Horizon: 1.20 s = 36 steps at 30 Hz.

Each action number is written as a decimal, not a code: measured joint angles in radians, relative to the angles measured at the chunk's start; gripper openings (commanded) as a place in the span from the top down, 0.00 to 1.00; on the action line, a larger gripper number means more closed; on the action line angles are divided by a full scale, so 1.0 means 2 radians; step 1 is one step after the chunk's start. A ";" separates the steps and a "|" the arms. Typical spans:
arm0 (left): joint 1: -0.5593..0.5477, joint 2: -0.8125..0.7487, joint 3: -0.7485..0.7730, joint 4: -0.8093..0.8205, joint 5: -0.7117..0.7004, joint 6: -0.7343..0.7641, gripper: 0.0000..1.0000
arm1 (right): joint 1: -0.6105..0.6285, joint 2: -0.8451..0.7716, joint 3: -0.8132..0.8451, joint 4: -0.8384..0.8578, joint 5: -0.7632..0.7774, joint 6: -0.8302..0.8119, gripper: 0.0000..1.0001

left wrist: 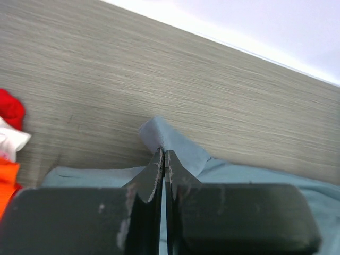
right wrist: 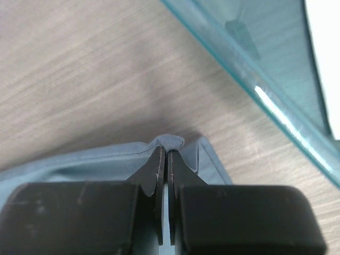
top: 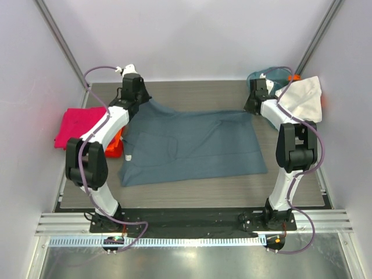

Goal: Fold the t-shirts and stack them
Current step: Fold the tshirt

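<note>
The slate blue-grey t-shirt (top: pixel 192 145) lies spread across the middle of the table. My left gripper (top: pixel 139 100) is shut on its far left corner, seen pinched in the left wrist view (left wrist: pixel 163 151) with cloth (left wrist: pixel 159 133) poking past the tips. My right gripper (top: pixel 251 107) is shut on its far right corner, seen in the right wrist view (right wrist: pixel 167 150) with cloth (right wrist: pixel 169 141) bunched at the tips. A magenta pink t-shirt (top: pixel 78 125) lies at the left edge with an orange-red one (top: pixel 115 145) beside it. A white t-shirt (top: pixel 303 97) hangs over the tub.
A teal plastic tub (top: pixel 273 78) stands at the far right corner; its rim shows in the right wrist view (right wrist: pixel 255 79). Grey walls enclose the table on three sides. Bare wood table (top: pixel 192 93) lies beyond the shirt.
</note>
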 measured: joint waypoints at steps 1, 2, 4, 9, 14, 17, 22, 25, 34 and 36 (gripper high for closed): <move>-0.002 -0.014 -0.008 0.001 -0.001 0.002 1.00 | 0.000 -0.002 -0.005 0.000 -0.002 0.002 0.99; -0.002 -0.029 -0.016 0.001 -0.002 0.005 1.00 | 0.000 -0.004 -0.012 -0.002 -0.004 0.004 0.99; -0.003 -0.050 -0.030 0.002 -0.006 0.011 1.00 | 0.000 -0.010 -0.022 -0.004 -0.008 0.006 0.99; -0.002 -0.091 -0.057 0.002 -0.018 0.026 1.00 | 0.000 -0.029 -0.035 -0.009 -0.019 0.010 0.99; -0.002 -0.117 -0.073 -0.004 -0.029 0.038 1.00 | 0.000 -0.051 -0.049 -0.008 -0.028 0.014 0.99; -0.002 -0.132 -0.081 -0.009 -0.034 0.041 1.00 | 0.000 -0.064 -0.060 -0.009 -0.029 0.016 0.99; -0.002 -0.160 -0.091 -0.020 -0.040 0.047 1.00 | 0.000 -0.081 -0.075 -0.010 -0.029 0.018 0.99; -0.002 -0.178 -0.101 -0.024 -0.042 0.050 1.00 | 0.000 -0.092 -0.086 -0.010 -0.026 0.019 0.99; -0.002 -0.220 -0.142 -0.035 -0.030 0.050 1.00 | 0.000 -0.106 -0.119 -0.010 -0.001 0.026 0.99; -0.002 -0.225 -0.150 -0.038 -0.026 0.050 1.00 | 0.000 -0.112 -0.128 -0.010 0.006 0.027 0.99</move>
